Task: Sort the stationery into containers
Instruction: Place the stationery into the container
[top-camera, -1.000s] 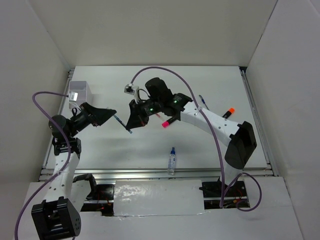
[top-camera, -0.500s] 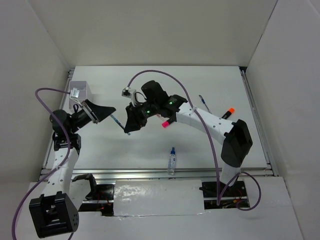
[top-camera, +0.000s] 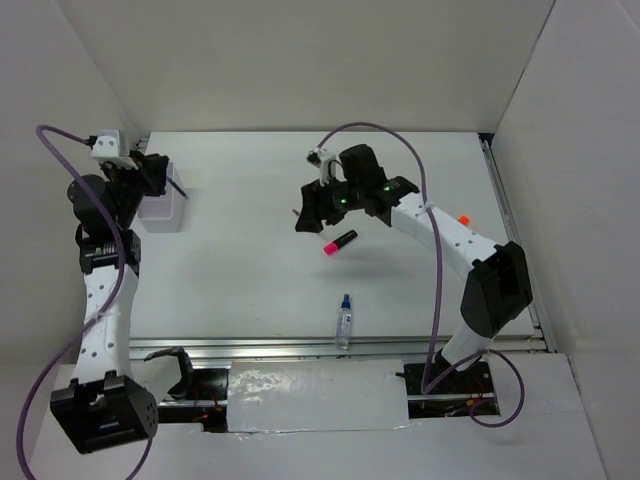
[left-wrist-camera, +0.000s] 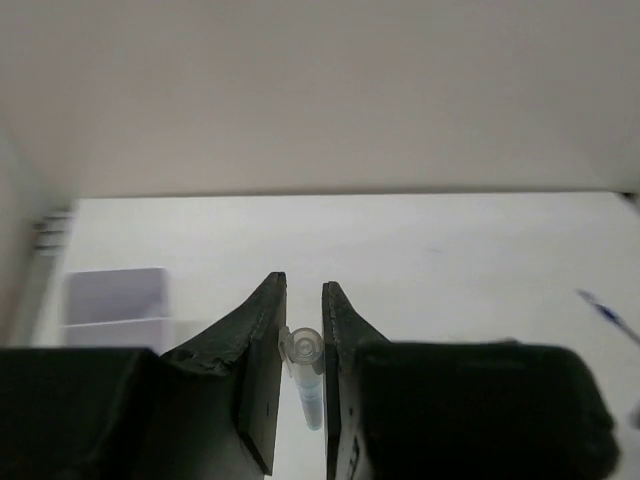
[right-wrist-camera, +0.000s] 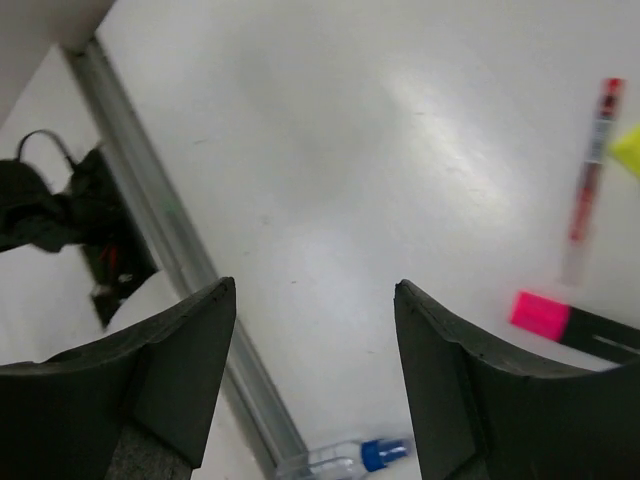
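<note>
First, consult the top external view. Locate the left gripper (top-camera: 160, 178) at the far left of the surface (top-camera: 250, 280), poised directly over the white box (top-camera: 165, 218), jaws nearly together and clamped on a thin blue pen (top-camera: 179, 189). Treat contact between pen and box as undetermined. Locate the right gripper (top-camera: 303, 215) mid-surface, jaws apart, carrying nothing. Find the pink-capped highlighter (top-camera: 340, 241) near it, the blue-capped bottle (top-camera: 345, 322) well apart toward the near edge, and the orange-capped highlighter (top-camera: 460, 221) well apart beyond the right forearm.

Next, check the left wrist view. Confirm the pen pinched between both fingers, clear end uppermost, barrel hanging down. Note the box to the left of the gripper, contents not readable. Note a second blue pen (left-wrist-camera: 605, 312) lying far off to the right.

Then, check the right wrist view. Confirm a wide, unoccupied gap between the jaws. Note the pink-capped highlighter just right of the right-hand finger, a red pen (right-wrist-camera: 590, 180) and a yellow cap (right-wrist-camera: 628, 150) farther out on that side, and the bottle lying below the gripper.

Finally, rate progress as early: no item visibly lodged in the box, one pen at the drop-off point, release not yet made. Count as outstanding the three highlighters, the bottle, the red pen and the second blue pen.
</note>
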